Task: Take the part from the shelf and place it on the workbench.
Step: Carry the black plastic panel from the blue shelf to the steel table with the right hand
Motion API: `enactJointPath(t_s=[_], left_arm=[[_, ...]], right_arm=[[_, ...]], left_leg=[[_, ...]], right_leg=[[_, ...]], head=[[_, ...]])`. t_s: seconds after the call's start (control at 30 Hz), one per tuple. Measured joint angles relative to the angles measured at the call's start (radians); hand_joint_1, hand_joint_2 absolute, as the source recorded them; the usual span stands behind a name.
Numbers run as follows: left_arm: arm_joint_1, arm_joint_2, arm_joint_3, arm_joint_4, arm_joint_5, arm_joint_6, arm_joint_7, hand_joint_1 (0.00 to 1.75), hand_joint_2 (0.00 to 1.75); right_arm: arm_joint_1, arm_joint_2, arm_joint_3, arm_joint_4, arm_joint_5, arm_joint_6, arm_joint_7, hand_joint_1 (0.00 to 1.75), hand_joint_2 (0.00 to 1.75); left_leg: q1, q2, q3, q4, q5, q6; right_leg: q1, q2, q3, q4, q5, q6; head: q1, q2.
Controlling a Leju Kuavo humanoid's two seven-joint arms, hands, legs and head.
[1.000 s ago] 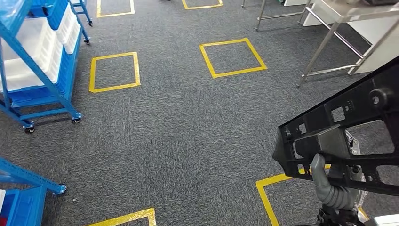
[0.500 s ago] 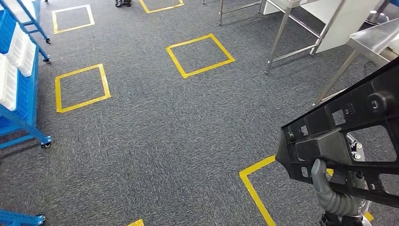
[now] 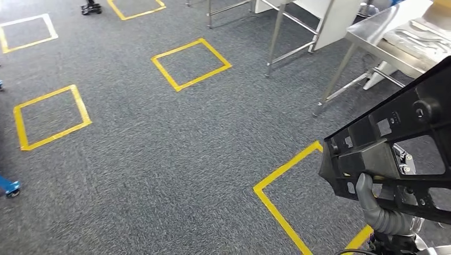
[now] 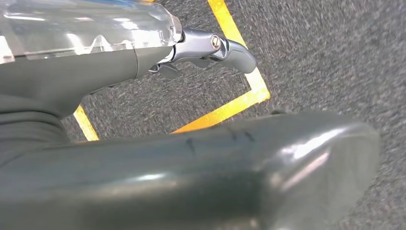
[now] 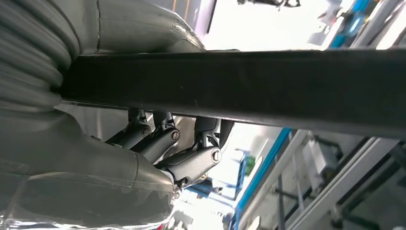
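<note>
The part [image 3: 396, 151] is a large black plastic frame with cut-outs, at the right edge of the head view. My right hand [image 3: 380, 212] grips it from below, grey thumb over its lower bar. In the right wrist view the part [image 5: 249, 84] runs as a dark bar across the picture, with the right hand's fingers [image 5: 191, 160] curled under it. A steel workbench [image 3: 380, 29] stands at the upper right, with some flat metal pieces on top. My left hand [image 4: 201, 163] hangs over the carpet, one finger [image 4: 227, 48] stretched out, holding nothing.
Grey carpet carries yellow tape squares [image 3: 190, 64], [image 3: 50, 117] and a tape corner [image 3: 282, 183] just ahead of me. Steel table legs [image 3: 276, 37] and a white panel [image 3: 335, 18] stand at the top. A blue caster [image 3: 9, 187] shows at the left edge.
The camera has turned to the right: the blue shelves slid out on the left and the steel workbench came in at the upper right. My right hand still holds the part.
</note>
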Motion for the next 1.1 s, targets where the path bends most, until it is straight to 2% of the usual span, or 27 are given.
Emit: enactJointPath(t_s=[0.03, 0.07, 0.1, 0.13, 0.2, 0.23, 0.3, 0.33, 0.4, 0.43, 0.47, 0.5, 0.53, 0.57, 0.6, 0.63, 0.7, 0.77, 0.8, 0.83, 0.87, 0.9, 0.97, 1.0, 1.03, 1.07, 1.1], left_arm=[[0.001, 0.000, 0.000, 0.000, 0.000, 0.000, 0.000, 0.00, 0.00], [0.001, 0.000, 0.001, 0.000, 0.000, 0.000, 0.000, 0.00, 0.00], [0.001, -0.001, 0.001, 0.001, 0.000, 0.000, 0.000, 0.00, 0.00], [0.000, -0.002, 0.002, 0.001, 0.000, 0.000, 0.000, 0.00, 0.00], [0.000, -0.003, 0.003, 0.001, 0.000, -0.001, 0.000, 0.00, 0.00], [0.000, -0.003, 0.003, 0.001, 0.000, -0.002, 0.000, 0.00, 0.00], [-0.002, -0.003, 0.004, 0.002, 0.001, -0.005, -0.001, 0.00, 0.00], [-0.004, -0.003, 0.004, 0.002, 0.001, -0.007, -0.003, 0.00, 0.00], [-0.006, -0.004, 0.006, 0.002, 0.004, -0.011, -0.007, 0.00, 0.00], [-0.004, -0.003, 0.007, 0.002, 0.006, -0.013, -0.008, 0.00, 0.00], [-0.002, -0.003, 0.009, 0.002, 0.007, -0.013, -0.009, 0.00, 0.00], [0.001, -0.003, 0.011, 0.002, 0.008, -0.013, -0.009, 0.00, 0.00], [0.004, -0.003, 0.013, 0.003, 0.009, -0.013, -0.009, 0.00, 0.00], [0.006, -0.003, 0.014, 0.003, 0.010, -0.013, -0.009, 0.00, 0.00], [0.006, -0.003, 0.017, 0.003, 0.014, -0.012, -0.010, 0.00, 0.00], [0.007, -0.003, 0.020, 0.003, 0.018, -0.009, -0.010, 0.00, 0.00], [0.007, -0.002, 0.029, 0.003, 0.026, -0.001, -0.013, 0.00, 0.00], [0.006, -0.002, 0.035, 0.004, 0.031, 0.004, -0.016, 0.00, 0.00], [0.005, -0.003, 0.038, 0.004, 0.035, 0.006, -0.017, 0.00, 0.00], [0.003, -0.005, 0.041, 0.004, 0.037, 0.007, -0.018, 0.00, 0.00], [0.001, -0.006, 0.045, 0.004, 0.039, 0.007, -0.019, 0.00, 0.00], [0.001, -0.008, 0.049, 0.004, 0.041, 0.005, -0.020, 0.00, 0.00], [0.002, -0.012, 0.057, 0.004, 0.042, 0.001, -0.021, 0.00, 0.00], [0.004, -0.014, 0.061, 0.004, 0.041, 0.002, -0.021, 0.00, 0.00], [0.005, -0.016, 0.064, 0.004, 0.041, 0.003, -0.021, 0.00, 0.00], [0.006, -0.018, 0.069, 0.004, 0.041, 0.005, -0.021, 0.00, 0.00], [0.006, -0.021, 0.074, 0.004, 0.042, 0.008, -0.022, 0.00, 0.00]], right_arm=[[0.000, 0.000, -0.002, 0.003, 0.000, 0.000, 0.000, 1.75, 1.75], [0.000, -0.001, -0.003, 0.005, 0.000, 0.000, 0.000, 1.75, 1.75], [0.000, -0.001, -0.005, 0.006, 0.000, 0.000, 0.000, 1.75, 1.75], [0.000, -0.002, -0.007, 0.007, 0.000, 0.000, 0.000, 1.75, 1.75], [-0.004, -0.004, -0.009, 0.008, 0.000, 0.000, 0.000, 1.75, 1.75], [-0.005, -0.005, -0.011, 0.009, -0.001, 0.000, 0.000, 1.75, 1.75], [-0.006, -0.006, -0.019, 0.012, -0.008, 0.001, 0.000, 1.75, 1.75], [-0.005, -0.007, -0.025, 0.012, -0.013, 0.002, 0.000, 1.75, 1.75], [-0.008, -0.008, -0.035, 0.014, -0.021, 0.006, 0.000, 1.75, 1.75], [-0.011, -0.009, -0.038, 0.015, -0.023, 0.007, 0.000, 1.75, 1.75], [-0.014, -0.010, -0.039, 0.016, -0.024, 0.009, 0.000, 1.75, 1.75], [-0.015, -0.010, -0.040, 0.018, -0.026, 0.011, 0.000, 1.75, 1.75], [-0.015, -0.010, -0.041, 0.021, -0.027, 0.014, 0.000, 1.75, 1.75], [-0.017, -0.011, -0.041, 0.024, -0.028, 0.017, 0.000, 1.75, 1.75], [-0.020, -0.011, -0.041, 0.027, -0.028, 0.021, 0.000, 1.75, 1.75], [-0.026, -0.011, -0.041, 0.031, -0.027, 0.026, 0.001, 1.75, 1.75], [-0.046, -0.012, -0.041, 0.044, -0.024, 0.035, 0.003, 1.75, 1.75], [-0.070, -0.013, -0.039, 0.061, -0.014, 0.039, 0.010, 1.75, 1.75], [-0.082, -0.013, -0.038, 0.069, -0.008, 0.038, 0.020, 1.75, 1.75], [-0.094, -0.014, -0.037, 0.078, 0.001, 0.032, 0.037, 1.75, 1.75], [-0.107, -0.015, -0.036, 0.088, 0.010, 0.019, 0.058, 1.75, 1.75], [-0.126, -0.017, -0.035, 0.098, 0.023, 0.000, 0.086, 1.75, 1.75], [-0.169, -0.025, -0.029, 0.123, 0.055, -0.057, 0.145, 1.75, 1.75], [-0.196, -0.035, -0.022, 0.139, 0.075, -0.085, 0.181, 1.75, 1.75], [-0.226, -0.048, -0.014, 0.158, 0.094, -0.108, 0.215, 1.75, 1.75], [-0.264, -0.065, -0.005, 0.179, 0.114, -0.122, 0.251, 1.75, 1.75], [-0.314, -0.085, 0.007, 0.207, 0.136, -0.134, 0.290, 1.75, 1.75]], left_leg=[[0.000, 0.014, 0.001, 0.000, -0.002, -0.001], [0.000, 0.027, 0.003, 0.001, -0.005, -0.003], [0.001, 0.039, 0.006, 0.001, -0.008, -0.005], [0.001, 0.051, 0.010, 0.003, -0.012, -0.009], [-0.004, 0.071, 0.019, 0.008, -0.024, -0.021], [-0.007, 0.081, 0.023, 0.009, -0.029, -0.027], [-0.008, 0.103, 0.030, 0.009, -0.036, -0.038], [-0.006, 0.099, 0.032, 0.013, -0.042, -0.044], [0.000, 0.048, 0.014, 0.066, -0.080, -0.053], [0.003, 0.014, -0.013, 0.126, -0.112, -0.055], [0.003, -0.008, -0.048, 0.199, -0.146, -0.056], [0.003, -0.017, -0.084, 0.267, -0.169, -0.055], [0.003, -0.020, -0.109, 0.310, -0.174, -0.054], [0.003, -0.022, -0.117, 0.311, -0.157, -0.052], [0.003, -0.027, -0.107, 0.271, -0.121, -0.048], [0.003, -0.040, -0.083, 0.204, -0.075, -0.042], [0.004, -0.093, -0.039, 0.079, -0.018, -0.032], [0.001, -0.119, -0.025, 0.036, -0.013, -0.026], [0.000, -0.108, -0.023, 0.030, -0.011, -0.024], [0.001, -0.096, -0.020, 0.025, -0.007, -0.019], [0.003, -0.085, -0.017, 0.018, -0.003, -0.013], [0.005, -0.074, -0.014, 0.011, 0.001, -0.008], [0.004, -0.057, -0.013, 0.006, 0.000, -0.001], [0.002, -0.048, -0.013, 0.007, -0.004, 0.000], [0.002, -0.040, -0.012, 0.008, -0.008, 0.000], [0.001, -0.032, -0.010, 0.009, -0.013, -0.001], [0.001, -0.024, -0.005, 0.010, -0.017, -0.004]], right_leg=[[-0.003, -0.003, -0.014, 0.028, -0.002, 0.004], [-0.006, -0.007, -0.009, 0.019, 0.015, 0.007], [-0.008, -0.016, 0.017, -0.031, 0.046, 0.008], [-0.009, -0.037, 0.056, -0.103, 0.080, 0.009], [-0.003, -0.081, 0.116, -0.215, 0.118, 0.000], [0.001, -0.091, 0.127, -0.238, 0.121, -0.007], [0.005, -0.069, 0.125, -0.241, 0.117, -0.022], [0.004, -0.057, 0.125, -0.243, 0.118, -0.028], [-0.001, -0.033, 0.128, -0.247, 0.120, -0.041], [-0.002, -0.021, 0.129, -0.248, 0.121, -0.046], [-0.001, -0.007, 0.129, -0.247, 0.121, -0.050], [0.000, 0.007, 0.129, -0.247, 0.120, -0.052], [0.002, 0.024, 0.130, -0.246, 0.120, -0.053], [0.003, 0.040, 0.132, -0.245, 0.119, -0.053], [0.004, 0.056, 0.134, -0.244, 0.119, -0.053], [0.004, 0.071, 0.136, -0.244, 0.118, -0.052], [0.004, 0.098, 0.133, -0.240, 0.117, -0.046], [-0.001, 0.124, 0.125, -0.239, 0.120, -0.033], [-0.003, 0.138, 0.121, -0.241, 0.123, -0.024], [-0.005, 0.137, 0.119, -0.240, 0.124, -0.018], [-0.003, 0.119, 0.114, -0.231, 0.117, -0.013], [-0.001, 0.088, 0.100, -0.204, 0.100, -0.008], [0.000, 0.019, 0.047, -0.097, 0.043, -0.002], [-0.002, 0.004, 0.013, -0.032, 0.019, 0.002], [-0.005, -0.002, -0.012, 0.014, 0.011, 0.005], [-0.008, -0.005, -0.023, 0.029, 0.021, 0.008], [-0.011, -0.006, -0.014, 0.006, 0.048, 0.010]], head=[[0.000, 0.000], [0.000, 0.000], [0.000, 0.000], [0.000, 0.000], [0.000, 0.000], [0.000, 0.000], [0.000, 0.000], [0.000, 0.000], [0.000, 0.000], [0.000, 0.000], [0.000, 0.000], [0.000, 0.000], [0.000, 0.000], [0.000, 0.000], [0.000, 0.000], [0.000, 0.000], [0.000, 0.000], [0.000, 0.000], [0.000, 0.000], [0.000, 0.000], [0.000, 0.000], [0.000, 0.000], [0.000, 0.000], [0.000, 0.000], [0.000, 0.000], [0.000, 0.000], [0.000, 0.000]])
